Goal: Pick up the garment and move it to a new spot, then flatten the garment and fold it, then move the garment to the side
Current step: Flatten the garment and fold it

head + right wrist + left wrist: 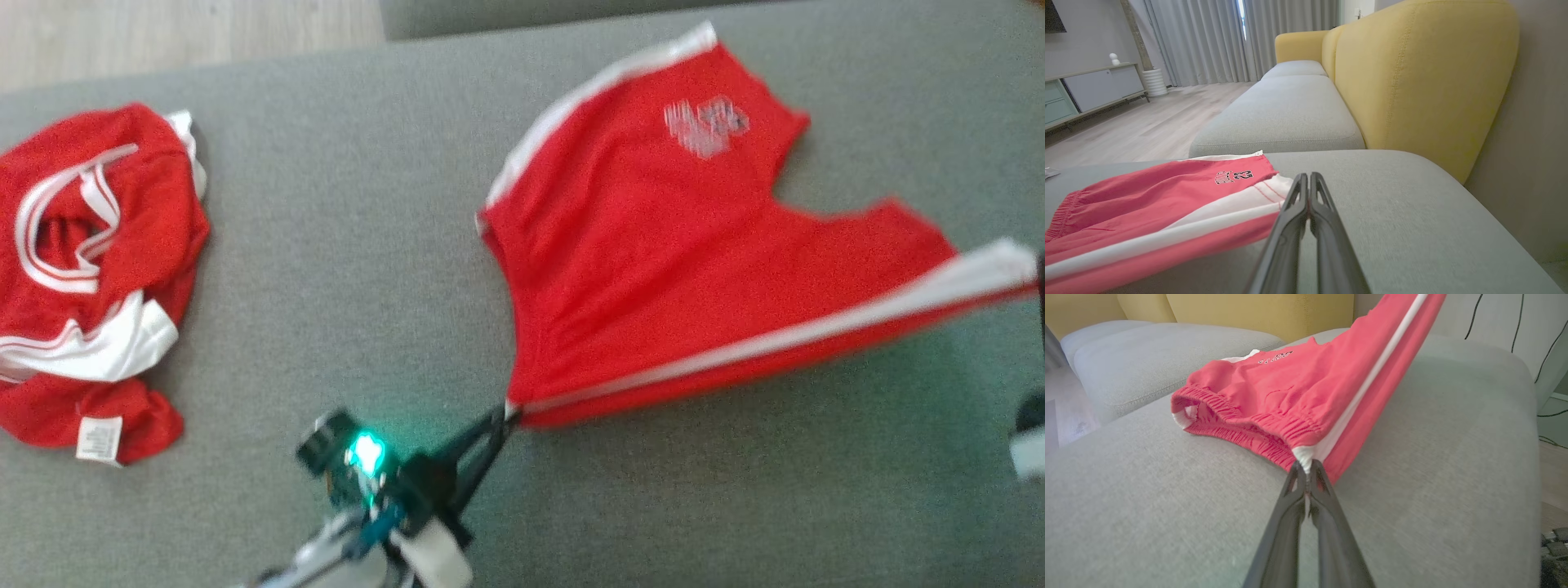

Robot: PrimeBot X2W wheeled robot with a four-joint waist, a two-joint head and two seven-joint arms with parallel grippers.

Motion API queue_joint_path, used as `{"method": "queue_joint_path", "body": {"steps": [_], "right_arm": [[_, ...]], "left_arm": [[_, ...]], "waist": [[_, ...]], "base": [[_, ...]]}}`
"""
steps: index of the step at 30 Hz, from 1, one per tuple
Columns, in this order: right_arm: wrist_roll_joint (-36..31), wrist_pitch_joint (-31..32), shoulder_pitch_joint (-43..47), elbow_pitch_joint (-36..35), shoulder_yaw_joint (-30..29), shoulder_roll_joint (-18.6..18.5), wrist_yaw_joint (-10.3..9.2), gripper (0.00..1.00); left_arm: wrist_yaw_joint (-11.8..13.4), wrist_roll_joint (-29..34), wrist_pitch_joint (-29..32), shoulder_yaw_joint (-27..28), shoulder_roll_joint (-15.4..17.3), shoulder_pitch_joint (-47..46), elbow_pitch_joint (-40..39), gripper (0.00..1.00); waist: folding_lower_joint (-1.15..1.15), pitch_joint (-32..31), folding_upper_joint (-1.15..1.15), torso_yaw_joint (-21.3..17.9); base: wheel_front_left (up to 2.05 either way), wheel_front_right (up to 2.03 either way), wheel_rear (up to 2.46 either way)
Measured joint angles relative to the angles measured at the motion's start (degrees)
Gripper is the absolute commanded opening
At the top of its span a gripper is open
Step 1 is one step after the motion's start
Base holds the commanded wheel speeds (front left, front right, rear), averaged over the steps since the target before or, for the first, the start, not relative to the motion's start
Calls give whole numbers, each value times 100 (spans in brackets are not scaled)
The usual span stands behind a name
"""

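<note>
The garment [653, 269] is a pair of red shorts with white side stripes, spread over the grey sofa seat [343, 269]. My left gripper [504, 412] is shut on the waistband corner at the white stripe [1306, 467]. That corner is lifted slightly, and the elastic waistband [1237, 424] sags to the left. My right gripper [1308, 177] is shut at the far leg hem, where the white stripe [1167, 232] meets its fingers. The striped edge runs taut between the two grippers. The printed logo [706, 124] faces up.
A second red and white garment [90, 278] lies crumpled at the seat's left end. A yellow sofa backrest [1412, 81] rises beyond the seat, with another grey cushion [1286, 118] further along. Wooden floor [163, 33] lies past the seat's edge. Cables [1547, 347] hang on the wall.
</note>
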Motion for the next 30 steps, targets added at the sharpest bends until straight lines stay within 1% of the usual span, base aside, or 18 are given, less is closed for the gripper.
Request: {"method": "queue_joint_path", "body": {"steps": [4, 5, 8, 10, 13, 16, 20, 21, 27, 30], "right_arm": [[-250, 330, 1078, -839, -699, 344, 0, 0], [-250, 330, 1078, -839, -699, 344, 0, 0], [-416, 647, 1663, -1464, -1067, 604, 0, 0], [-486, 836, 1813, -1762, -1244, 758, 0, 0], [-575, 1044, 1757, -2012, -1395, 917, 0, 0], [-600, 1205, 1467, -2003, -1402, 996, 0, 0], [-606, 1310, 742, -1740, -1335, 978, 0, 0], [-605, 1310, 536, -1648, -1293, 947, 0, 0], [-664, 1378, -708, -972, -961, 725, 0, 0], [-665, 1380, -1307, -528, -743, 646, 0, 0]], "left_arm": [[138, -112, 53, -73, 180, 481, -401, 0], [138, -112, 53, -73, 180, 481, -401, 0], [229, -221, 240, -99, 331, 731, -793, 0], [270, -287, 348, -96, 405, 800, -1011, 0], [314, -437, 412, 2, 394, 756, -1246, 0], [301, -557, 442, 129, 319, 598, -1272, 0], [132, -581, 466, 275, 155, 10, -1140, 0], [126, -580, 465, 338, 110, -152, -1071, 0], [-176, -633, 465, 514, -135, -926, -572, 0], [-241, -667, 459, 571, -298, -1189, -324, 0]], "waist": [[0, -248, 0, 16], [0, -248, 0, 16], [0, -358, 0, 39], [0, -373, 0, 63], [0, -319, 0, 108], [1, -197, 0, 169], [2, 34, 0, 287], [2, 98, 0, 319], [3, 497, 0, 518], [3, 701, 0, 607]], "base": [[0, 0, 0], [0, 0, 0], [0, 0, 0], [0, 0, 0], [0, 0, 0], [0, 0, 0], [0, 0, 0], [0, 0, 0], [0, 0, 0], [0, 0, 0]]}}
